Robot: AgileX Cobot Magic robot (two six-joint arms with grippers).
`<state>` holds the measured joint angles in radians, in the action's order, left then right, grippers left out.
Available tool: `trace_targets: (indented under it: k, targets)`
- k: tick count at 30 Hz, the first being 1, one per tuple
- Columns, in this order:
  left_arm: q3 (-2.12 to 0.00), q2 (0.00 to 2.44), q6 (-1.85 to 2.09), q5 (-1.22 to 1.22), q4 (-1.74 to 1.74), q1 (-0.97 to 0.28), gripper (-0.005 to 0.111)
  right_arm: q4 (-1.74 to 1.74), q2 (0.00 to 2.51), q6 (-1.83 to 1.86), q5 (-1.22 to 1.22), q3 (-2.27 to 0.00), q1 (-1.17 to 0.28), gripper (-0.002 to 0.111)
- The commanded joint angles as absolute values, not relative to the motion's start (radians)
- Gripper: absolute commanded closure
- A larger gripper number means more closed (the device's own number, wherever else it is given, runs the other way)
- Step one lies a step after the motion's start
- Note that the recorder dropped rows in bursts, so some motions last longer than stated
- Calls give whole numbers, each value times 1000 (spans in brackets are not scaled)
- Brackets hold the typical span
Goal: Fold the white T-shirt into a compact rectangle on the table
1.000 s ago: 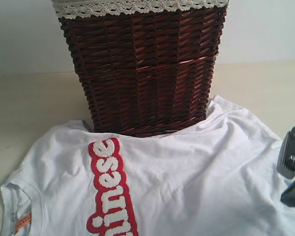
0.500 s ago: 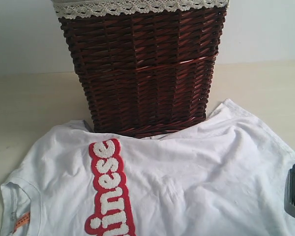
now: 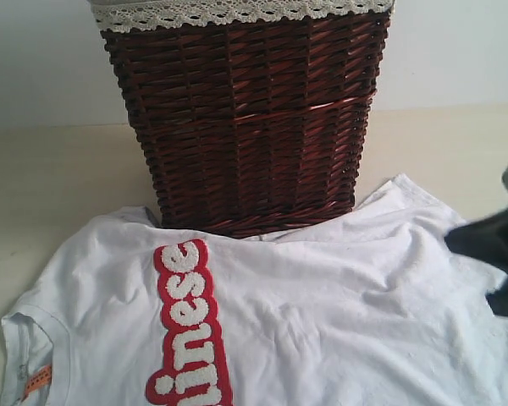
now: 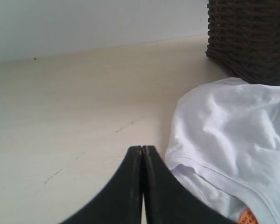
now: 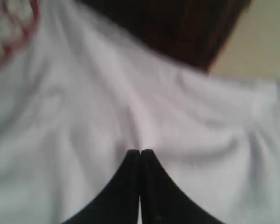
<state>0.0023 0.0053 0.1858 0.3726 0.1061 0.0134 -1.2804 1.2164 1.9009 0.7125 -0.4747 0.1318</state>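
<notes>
The white T-shirt [image 3: 322, 313] lies spread on the cream table [image 3: 59, 186], its red band of fuzzy white letters [image 3: 190, 321] at the left and its orange neck tag [image 3: 36, 382] at the bottom left corner. My right gripper [image 3: 470, 241] is a blurred dark shape over the shirt's right side. In the right wrist view it [image 5: 140, 151] is shut above creased white cloth [image 5: 84, 116], with no cloth seen between the jaws. My left gripper [image 4: 142, 148] is shut and holds nothing, over bare table [image 4: 84, 93] beside the shirt's collar edge [image 4: 224, 130].
A tall dark wicker basket [image 3: 245, 118] with white lace trim stands just behind the shirt, and the shirt's far edge touches its base. A pale wall runs behind the table. Bare table shows left and right of the basket.
The shirt's far right corner has shifted right and towards the front. My right gripper dropped low at the right edge, then swung up and inward over the shirt, blurred now.
</notes>
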Motion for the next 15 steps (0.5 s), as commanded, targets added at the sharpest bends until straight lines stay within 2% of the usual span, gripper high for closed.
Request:
trace_targets:
  k: [1,3,7,11,15]
  targets:
    - [0,0,187,362,112,10,107,-1744,1380,2106,1043,-507,105,108]
    - [0,0,187,362,112,10,107,-1744,1474,2106,1070,-537,52,106]
    - [0,0,187,362,112,10,107,-1744,1648,2106,954,-614,-65,98]
    - [0,0,187,362,112,10,107,-1744,1802,2106,936,-791,-145,98]
    - [0,0,187,362,112,10,107,-1744,1910,1968,800,-988,-204,98]
